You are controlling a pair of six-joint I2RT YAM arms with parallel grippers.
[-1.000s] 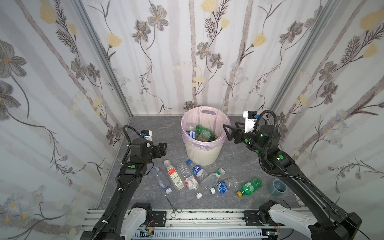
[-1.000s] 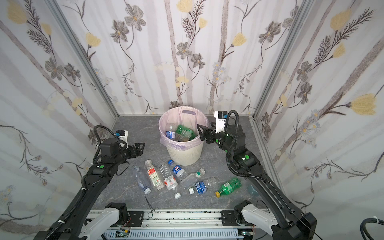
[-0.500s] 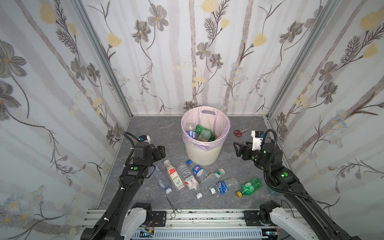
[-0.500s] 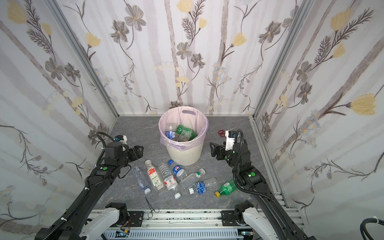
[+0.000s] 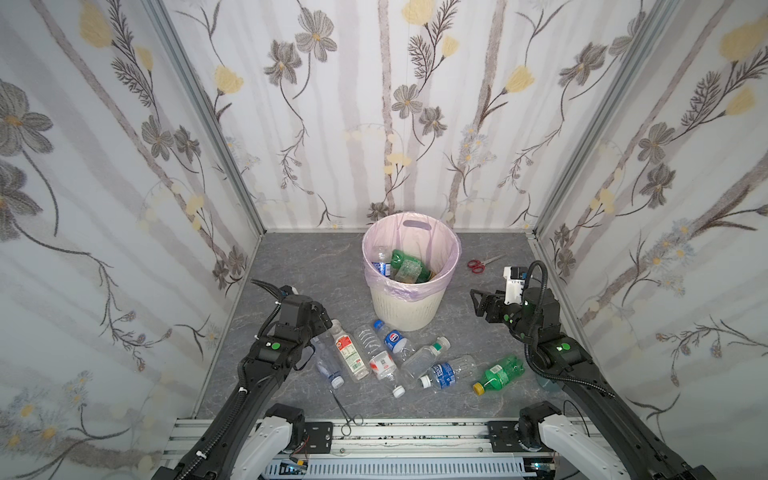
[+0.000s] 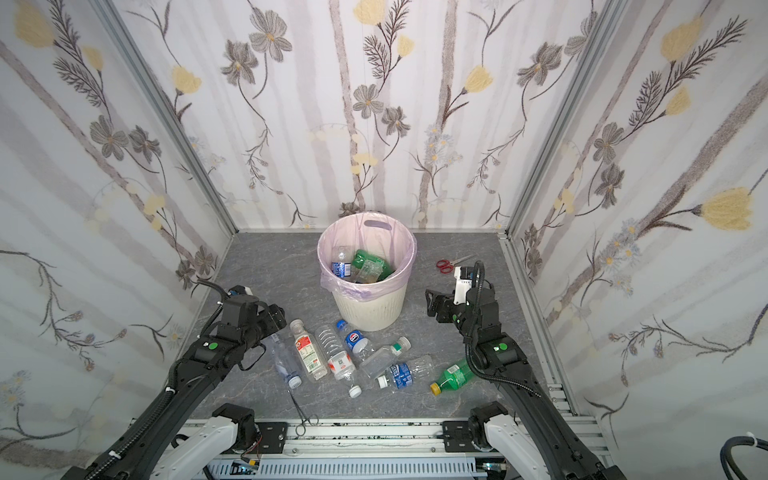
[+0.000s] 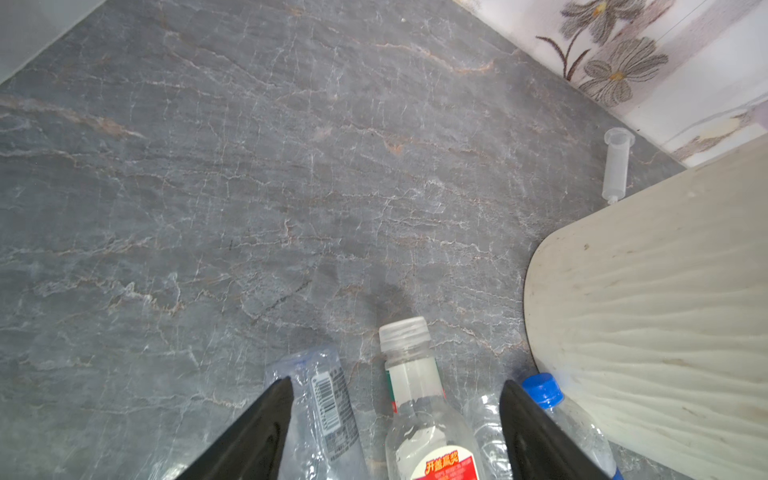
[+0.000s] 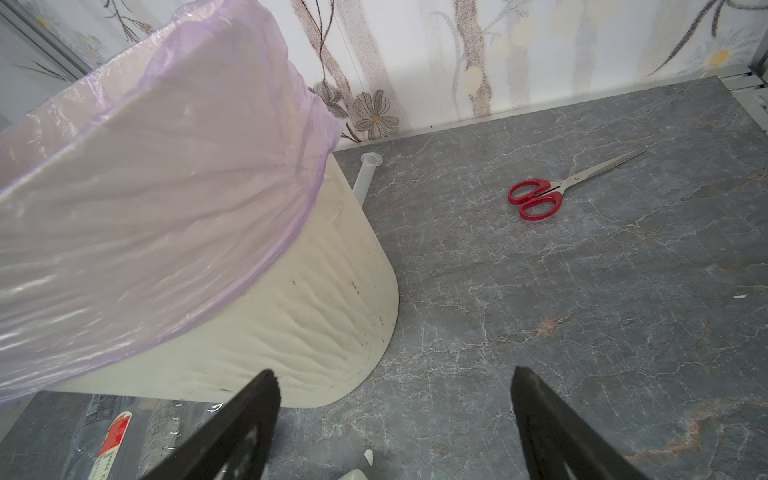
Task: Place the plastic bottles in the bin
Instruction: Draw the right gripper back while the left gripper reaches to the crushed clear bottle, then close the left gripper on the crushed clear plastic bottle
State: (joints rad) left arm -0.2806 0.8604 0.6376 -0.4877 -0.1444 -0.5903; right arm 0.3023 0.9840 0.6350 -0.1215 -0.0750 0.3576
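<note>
Grey marbled floor (image 7: 249,166); left gripper (image 7: 395,382), jaws wide astride red-labelled bottle (image 7: 430,444); right gripper (image 8: 394,372) wide, empty.

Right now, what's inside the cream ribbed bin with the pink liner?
In the cream ribbed plastic bin: a clear blue-labelled bottle, a green bottle and a crumpled clear bottle. Anything beneath them is hidden.

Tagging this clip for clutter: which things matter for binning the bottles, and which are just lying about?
Job: bottles, bin.
Lying about: scissors, forceps, syringe.
</note>
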